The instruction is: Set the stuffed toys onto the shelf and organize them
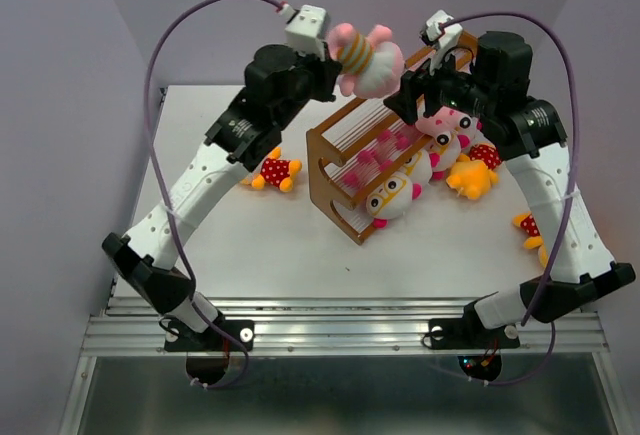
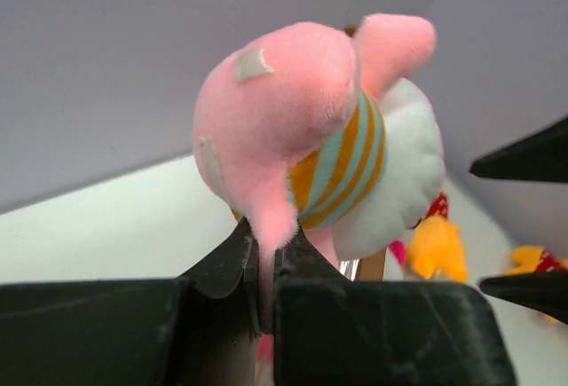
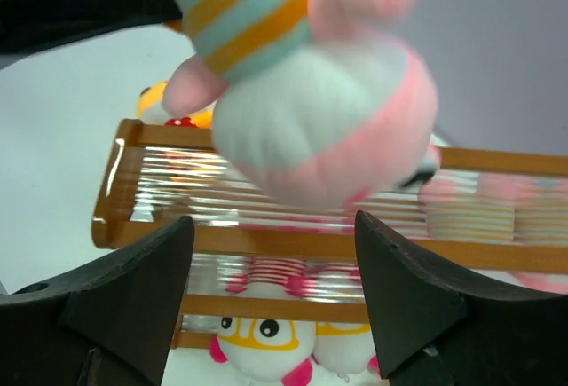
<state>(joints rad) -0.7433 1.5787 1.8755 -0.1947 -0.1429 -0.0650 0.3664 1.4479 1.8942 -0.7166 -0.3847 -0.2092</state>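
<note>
On the far left, a yellow-orange toy [image 1: 272, 172] in red dotted clothing lies on the white bench [image 1: 300, 255], close beside the shelf. To its right the left gripper [image 1: 335, 70] [image 2: 264, 262] is lifted high above the bench, and its fingers are pressed together on one thin limb of a pink toy [image 1: 365, 60] [image 2: 311, 137] [image 3: 311, 93] with an orange and pale blue striped shirt. This toy hangs in the air over the far end of the shelf [image 1: 335, 180] [image 3: 115, 200] and does not touch it. The shelf stands diagonally in the middle of the bench. A white-faced toy [image 1: 392, 195] [image 3: 262, 342] with orange glasses sits at its near end on the lower tier, and some pink striped toys [image 1: 375, 160] lie behind the thin rods. The right gripper [image 1: 412, 95] [image 3: 273, 224] is just beside the hanging pink toy, with its fingers wide apart and nothing between them. Further right, the heads of other white and pink toys stick out of the shelf, and an orange one [image 1: 472, 177] lies beside it on the bench. One more dotted toy [image 1: 530, 230] lies partly hidden behind the right arm
</note>
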